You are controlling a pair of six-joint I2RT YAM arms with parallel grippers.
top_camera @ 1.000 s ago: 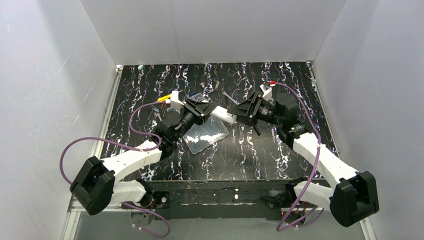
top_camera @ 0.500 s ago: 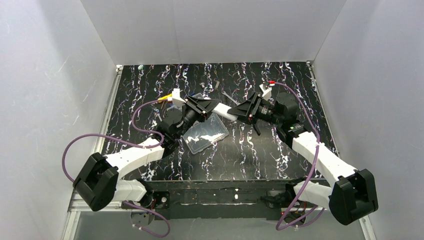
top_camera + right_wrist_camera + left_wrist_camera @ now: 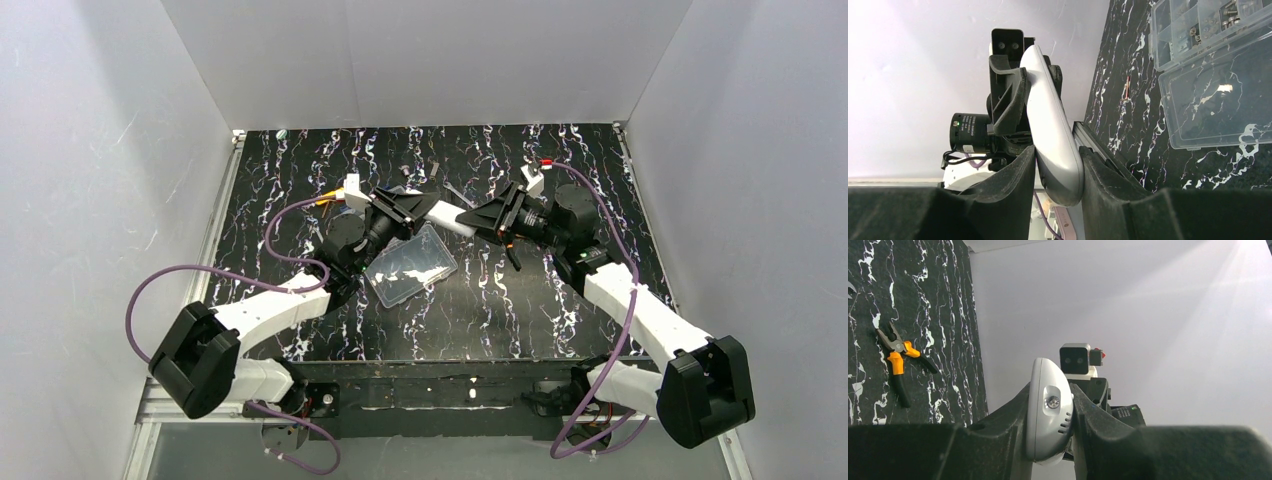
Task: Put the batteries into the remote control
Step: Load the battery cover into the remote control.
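The white remote control [image 3: 455,219] hangs in the air over the middle of the table, held at both ends. My left gripper [image 3: 428,207] is shut on its left end; in the left wrist view that end of the remote control [image 3: 1050,410], with a small window and slots, sits clamped between the fingers [image 3: 1008,415]. My right gripper [image 3: 482,221] is shut on the other end; in the right wrist view both pads press the rounded end of the remote control [image 3: 1053,120], with the left gripper [image 3: 1008,95] farther along it. The batteries are out of view.
A clear compartment box [image 3: 410,265] with its lid open lies under the remote; it shows again as the box [image 3: 1213,95] holding small metal parts. Orange-handled pliers [image 3: 898,360] lie on the black marbled table [image 3: 300,170]. White walls enclose the table.
The right gripper's jaws have closed onto the remote's free end. Both grippers and the remote have shifted slightly toward the back of the table.
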